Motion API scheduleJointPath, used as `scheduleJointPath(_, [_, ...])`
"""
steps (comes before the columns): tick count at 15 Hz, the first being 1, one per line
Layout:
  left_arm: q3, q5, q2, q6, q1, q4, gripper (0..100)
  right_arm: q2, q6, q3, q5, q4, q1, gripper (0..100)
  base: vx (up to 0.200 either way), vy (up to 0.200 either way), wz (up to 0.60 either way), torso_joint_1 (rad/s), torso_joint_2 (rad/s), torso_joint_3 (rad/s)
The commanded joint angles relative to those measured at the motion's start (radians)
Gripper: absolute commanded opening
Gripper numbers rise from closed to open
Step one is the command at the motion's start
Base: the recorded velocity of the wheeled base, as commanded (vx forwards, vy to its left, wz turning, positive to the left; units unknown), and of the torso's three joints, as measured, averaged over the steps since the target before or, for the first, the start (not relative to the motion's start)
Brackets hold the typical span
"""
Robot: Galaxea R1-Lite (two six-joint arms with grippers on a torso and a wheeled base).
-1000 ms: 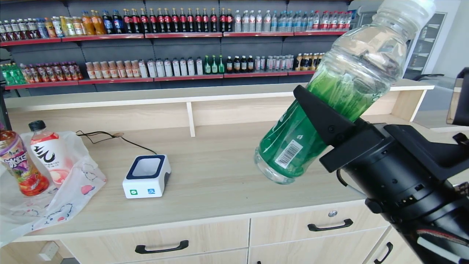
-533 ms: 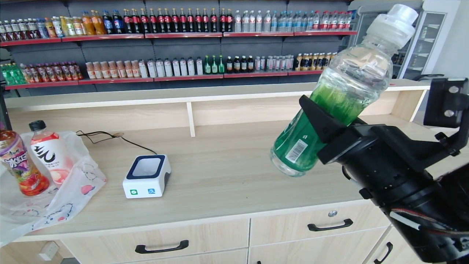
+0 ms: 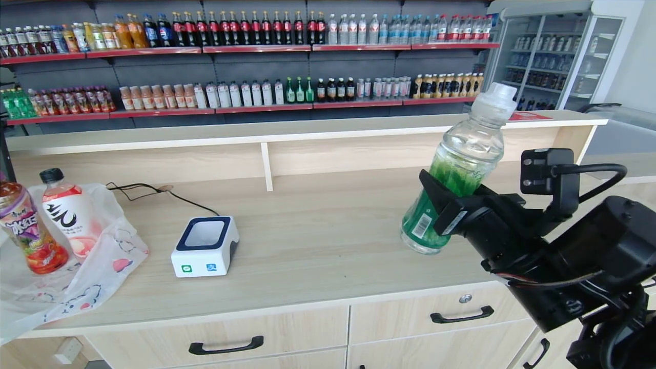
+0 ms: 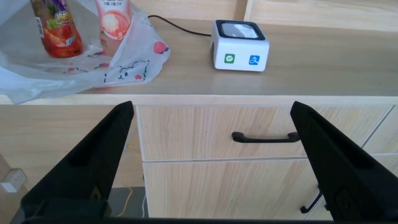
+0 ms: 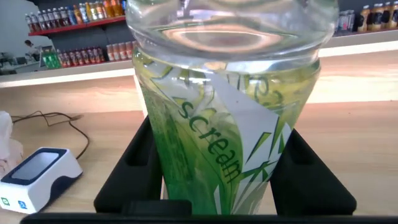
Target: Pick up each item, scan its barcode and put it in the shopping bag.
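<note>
Head view has the right gripper (image 3: 442,201) closest, at about 4 o'clock. Its two black fingers are shut tight on the middle of the green bottle (image 3: 464,164). The bottle leans a little, with its white cap pointing to 1 o'clock. I think the grip is on the middle so the barcode (image 3: 423,225) low on the label stays bare. The barcode faces 6 o'clock, not the side where the scanner (image 3: 206,246) sits. The bottom of the bottle is very low over the counter (image 3: 318,241). I cannot tell if it touches the wood.

The left gripper (image 4: 211,109) hangs low in front of the drawers (image 4: 261,134), under the counter edge. Its fingers are spread wide and hold nothing. It looks like it is waiting out of the way.

Farther in, at 8 o'clock, the small white scanner rests on the counter with its window facing up, ready for a barcode to pass over it. A thin black cable (image 3: 154,192) runs away behind it.

At 9 o'clock lies the shopping bag (image 3: 102,266), white and crumpled. A red drink bottle (image 3: 28,230) and a pink drink bottle (image 3: 69,212) stand upright at its mouth. So I think the green bottle needs its scan next, then a ride across to the bag.

Far back, at 12 o'clock, long shelves (image 3: 256,49) hold rows of drinks.
</note>
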Motion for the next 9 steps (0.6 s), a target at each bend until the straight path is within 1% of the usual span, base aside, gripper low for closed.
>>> scheduleJointPath(1, [0.000,0.000,0.000,-0.001,0.000,0.000,100,0.026,-0.001,-0.004,-0.002,-0.003,-0.040,0,0.000,0.000,0.00,0.000,0.00,0.000])
scheduleJointPath(2, [0.000,0.000,0.000,-0.001,0.000,0.000,100,0.029,-0.005,0.002,-0.004,-0.003,-0.058,0,0.000,0.000,0.00,0.000,0.00,0.000])
scheduleJointPath(4, [0.000,0.000,0.000,-0.001,0.000,0.000,100,0.031,-0.007,0.007,-0.005,-0.003,-0.058,0,0.000,0.000,0.00,0.000,0.00,0.000])
scheduleJointPath(9, [0.000,0.000,0.000,-0.002,0.000,0.000,100,0.029,-0.008,0.021,-0.007,-0.003,-0.054,0,0.000,0.200,0.00,0.004,0.00,0.000])
